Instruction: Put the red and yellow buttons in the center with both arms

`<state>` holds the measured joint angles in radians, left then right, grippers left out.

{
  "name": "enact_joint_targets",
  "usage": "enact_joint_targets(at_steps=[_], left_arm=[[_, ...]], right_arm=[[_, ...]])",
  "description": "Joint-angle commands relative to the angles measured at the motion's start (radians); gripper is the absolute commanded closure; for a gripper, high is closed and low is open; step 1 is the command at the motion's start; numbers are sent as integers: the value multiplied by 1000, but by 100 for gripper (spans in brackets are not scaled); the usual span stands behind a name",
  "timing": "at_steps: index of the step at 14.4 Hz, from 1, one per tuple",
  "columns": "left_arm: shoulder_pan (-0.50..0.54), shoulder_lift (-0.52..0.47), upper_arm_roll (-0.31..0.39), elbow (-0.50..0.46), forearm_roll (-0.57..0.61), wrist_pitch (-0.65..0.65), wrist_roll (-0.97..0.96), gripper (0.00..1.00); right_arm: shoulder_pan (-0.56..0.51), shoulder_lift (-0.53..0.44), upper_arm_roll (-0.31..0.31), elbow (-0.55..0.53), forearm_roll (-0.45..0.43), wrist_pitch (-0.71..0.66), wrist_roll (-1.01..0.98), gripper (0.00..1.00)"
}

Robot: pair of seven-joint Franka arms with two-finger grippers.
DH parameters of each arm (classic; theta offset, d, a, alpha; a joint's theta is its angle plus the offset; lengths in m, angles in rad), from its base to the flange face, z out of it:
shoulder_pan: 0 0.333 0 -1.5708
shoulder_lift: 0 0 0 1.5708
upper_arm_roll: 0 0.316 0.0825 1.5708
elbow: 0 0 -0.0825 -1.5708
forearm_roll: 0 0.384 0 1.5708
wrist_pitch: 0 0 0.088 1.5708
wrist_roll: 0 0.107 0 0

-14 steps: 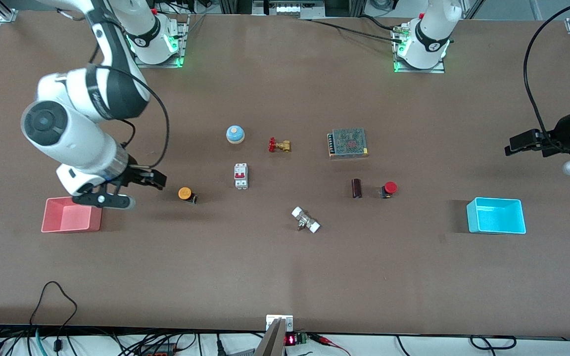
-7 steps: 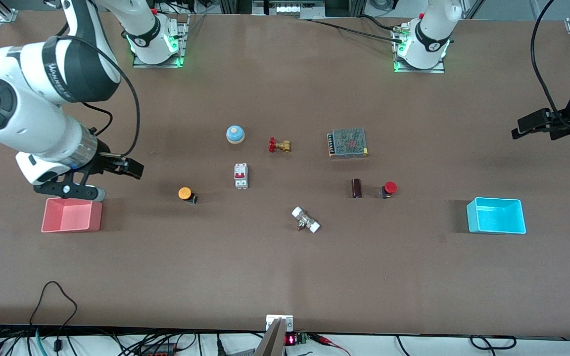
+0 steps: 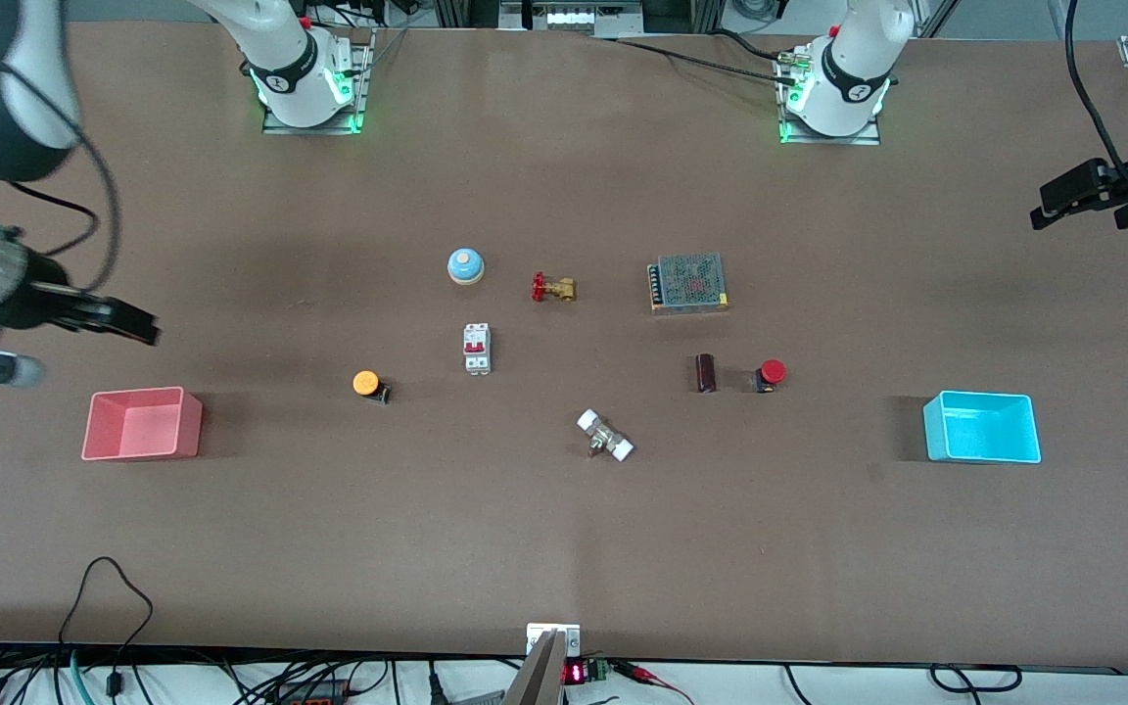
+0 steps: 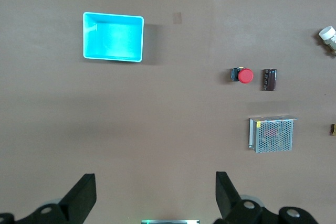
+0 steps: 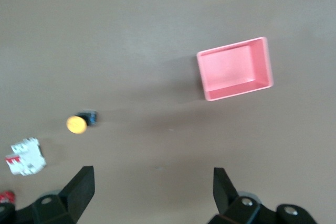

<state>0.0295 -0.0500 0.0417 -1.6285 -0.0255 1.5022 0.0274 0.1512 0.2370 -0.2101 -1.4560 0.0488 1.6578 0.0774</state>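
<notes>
The yellow button (image 3: pixel 365 383) lies on the brown tabletop (image 3: pixel 564 529) between the pink bin and the white breaker. It also shows in the right wrist view (image 5: pixel 77 124). The red button (image 3: pixel 772 372) lies beside a dark brown cylinder (image 3: pixel 706 373) and shows in the left wrist view (image 4: pixel 244 75). My right gripper (image 3: pixel 128 323) is open and empty, high over the table at the right arm's end, above the pink bin; its jaws stand wide apart (image 5: pixel 152 177). My left gripper (image 3: pixel 1063 199) is open and empty, high over the left arm's end (image 4: pixel 156 182).
A pink bin (image 3: pixel 138 454) stands at the right arm's end, a cyan bin (image 3: pixel 980 455) at the left arm's end. A blue bell (image 3: pixel 465 264), brass valve (image 3: pixel 552 288), white breaker (image 3: pixel 477 348), power supply (image 3: pixel 689 283) and white fitting (image 3: pixel 605 437) lie mid-table.
Both arms have drawn away from the middle toward their own ends of the table and risen. The right gripper has left the yellow button's side. The buttons have not moved.
</notes>
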Motion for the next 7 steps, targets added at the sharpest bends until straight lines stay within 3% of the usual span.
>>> enact_joint_targets(at_steps=[1,7], left_arm=[[9,-21,-14,-8,42,-11,-14,0],[9,-27,-5,-8,47,-17,3,0]], right_arm=[[-122,-36,71,0,-9,-68,-109,0],[-90,-131,80,-79,-15,-95,-99,0]])
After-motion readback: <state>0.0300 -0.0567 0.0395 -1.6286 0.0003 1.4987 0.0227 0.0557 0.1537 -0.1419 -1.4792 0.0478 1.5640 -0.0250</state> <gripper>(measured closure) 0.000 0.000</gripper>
